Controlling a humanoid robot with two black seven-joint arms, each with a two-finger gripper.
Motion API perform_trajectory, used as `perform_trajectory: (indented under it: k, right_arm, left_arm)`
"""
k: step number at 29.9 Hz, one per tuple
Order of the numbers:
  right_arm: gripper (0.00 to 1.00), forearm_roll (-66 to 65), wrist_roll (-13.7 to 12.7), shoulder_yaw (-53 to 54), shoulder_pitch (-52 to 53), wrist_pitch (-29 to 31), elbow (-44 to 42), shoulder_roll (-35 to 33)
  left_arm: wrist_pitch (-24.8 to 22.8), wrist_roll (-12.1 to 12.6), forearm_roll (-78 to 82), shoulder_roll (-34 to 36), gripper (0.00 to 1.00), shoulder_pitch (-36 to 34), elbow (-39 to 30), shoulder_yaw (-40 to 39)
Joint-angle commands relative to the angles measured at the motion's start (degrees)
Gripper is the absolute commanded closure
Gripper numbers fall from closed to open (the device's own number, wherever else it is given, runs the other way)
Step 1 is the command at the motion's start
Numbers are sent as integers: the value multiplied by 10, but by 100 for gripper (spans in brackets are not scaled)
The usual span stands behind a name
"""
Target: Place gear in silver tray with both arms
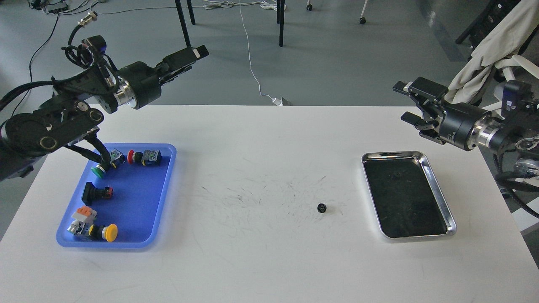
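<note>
The bare white table [261,269] fills the near part of the view, its top marked with fine dark scuffs around the middle. On it, a little right of centre, sits the gear [322,207], small, black and toothed, lying alone with nothing touching it. Just to its right, near but apart, is the silver tray [438,189], a shiny rimmed rectangle with a dark reflective bottom; the gear is outside it, on the table top.

Above the tray's far right corner, the right gripper [405,103] hangs in the air off the table's far right edge, pointing left. Its two black fingers stand spread, one above the other with a clear gap between them, and they pinch nothing.

Well to the left, the blue tray [162,202] lies on the table's left side. It holds push buttons: a green one [98,170], a red one [142,157], a black one [96,192] and a yellow one [105,232] at the near end.

Over the blue tray's far end the left arm reaches up and to the right. The left gripper [198,53] points past the table's far edge, high above the floor; its fingers lie close along each other and I cannot tell whether they are parted or pressed together. It holds nothing visible.
</note>
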Motion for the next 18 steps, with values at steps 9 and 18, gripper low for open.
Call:
perform_trajectory:
  k: [9,18]
  right_arm:
    - [2,-82,6,-125,111,38,12,60]
    - [1,-98,12,-203,151,121,-4,122]
  left_arm:
    - [-12,0,-134,31,2,80,29,0]
    - [-132,0,-274,36,2,107,97,-12]
